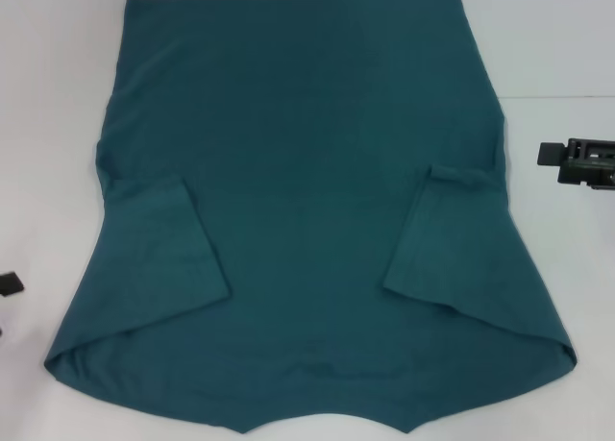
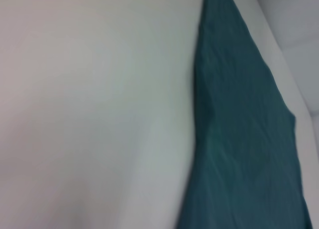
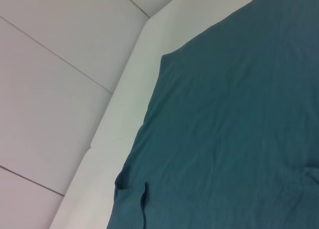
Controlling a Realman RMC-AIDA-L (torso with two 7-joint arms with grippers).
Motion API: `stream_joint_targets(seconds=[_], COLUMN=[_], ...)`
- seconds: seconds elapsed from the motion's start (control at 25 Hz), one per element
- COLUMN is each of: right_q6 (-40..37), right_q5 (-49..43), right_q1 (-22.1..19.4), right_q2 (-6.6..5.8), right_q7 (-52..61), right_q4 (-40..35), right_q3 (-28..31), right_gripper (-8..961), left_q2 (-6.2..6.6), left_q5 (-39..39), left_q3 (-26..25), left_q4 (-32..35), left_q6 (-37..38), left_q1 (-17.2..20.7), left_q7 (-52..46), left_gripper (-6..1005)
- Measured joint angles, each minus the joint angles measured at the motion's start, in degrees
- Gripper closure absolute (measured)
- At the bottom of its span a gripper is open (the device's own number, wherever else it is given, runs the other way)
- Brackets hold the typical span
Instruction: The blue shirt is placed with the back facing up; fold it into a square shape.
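The blue shirt (image 1: 307, 201) lies flat on the white table (image 1: 48, 124), plain side up, with both short sleeves folded inward onto its body. Its hem runs along the far edge and its shoulders lie near me. My right gripper (image 1: 577, 161) hovers just off the shirt's right edge, level with the folded right sleeve (image 1: 437, 239). Only a small dark part of my left gripper (image 1: 10, 284) shows at the table's left edge, beside the folded left sleeve (image 1: 163, 254). The left wrist view shows the shirt's edge (image 2: 244, 139); the right wrist view shows the shirt (image 3: 229, 129) and the table's edge.
White tabletop (image 2: 89, 114) flanks the shirt on both sides. A pale tiled floor (image 3: 50, 89) lies beyond the table's edge in the right wrist view.
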Motion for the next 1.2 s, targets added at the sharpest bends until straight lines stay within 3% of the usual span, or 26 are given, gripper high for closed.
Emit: stream_joint_targets(seconds=[0.28,1.2], right_q6=[0.0,-1.0], right_q5=[0.0,0.2], right_q1=[0.4,0.0], right_q2=[-0.18,-0.25], right_q7=[-0.2,-0.2], right_q4=[0.0,0.0], right_q3=[-0.3,0.7], right_gripper=[132,133], left_q2=[-0.25,-1.03], left_q5=[2.2,3.0], left_q3=[1.4,1.7], left_q4=[-0.4,-4.3], left_q6=[2.8,-1.1], left_q1=[-0.1,-0.2], left_q7=[1.5,0.7], left_gripper=[92,92])
